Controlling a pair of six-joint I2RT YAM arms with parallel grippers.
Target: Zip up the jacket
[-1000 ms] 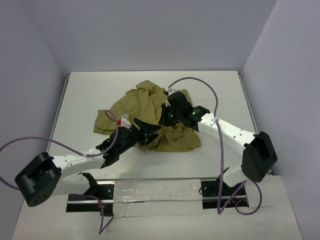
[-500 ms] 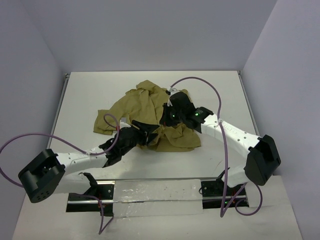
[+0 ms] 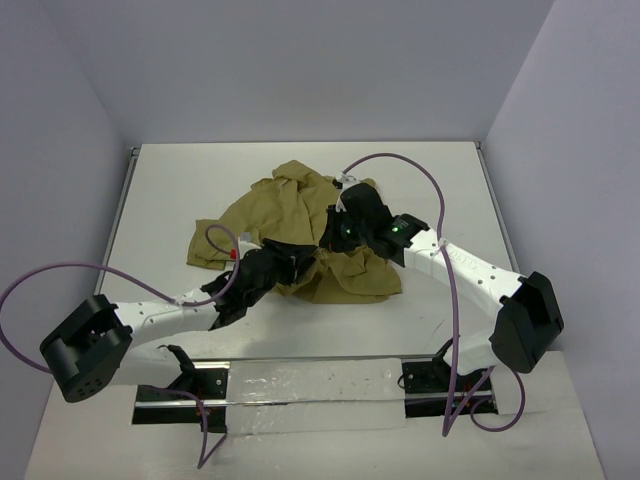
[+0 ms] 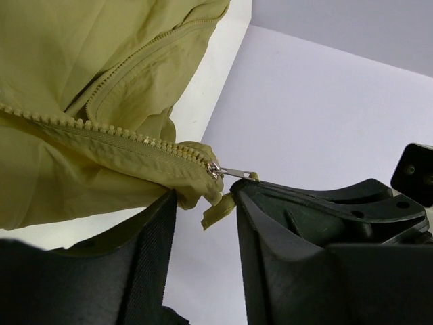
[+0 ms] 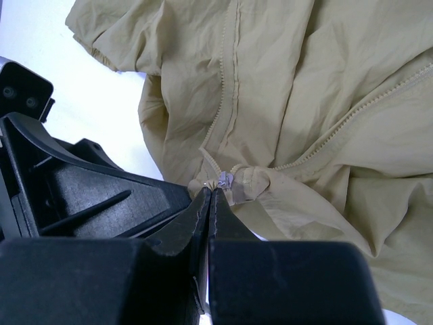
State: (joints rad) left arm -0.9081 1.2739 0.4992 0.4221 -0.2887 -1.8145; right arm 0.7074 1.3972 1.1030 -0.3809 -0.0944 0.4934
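Observation:
The khaki jacket point(image 3: 290, 205) lies crumpled at the table's middle. My left gripper point(image 3: 293, 263) is at its near edge, open. In the left wrist view the gripper point(image 4: 204, 195) stands around a hem corner of the jacket point(image 4: 81, 68). A metal zipper slider point(image 4: 215, 169) sits there, and its pull reaches to the right fingertip. My right gripper point(image 3: 336, 233) is held above the table, at the jacket's zipper end. In the right wrist view it point(image 5: 211, 193) is shut, pinching the pull of the metal slider point(image 5: 224, 179).
The white table point(image 3: 170, 190) has raised rails along its left and right sides. Purple cables loop from both arms, one arching over the jacket's back right point(image 3: 400, 162). Grey walls stand on three sides.
My left gripper has moved only slightly and stays at the jacket's near edge. My right arm has shifted slightly and stays shut on the zipper pull.

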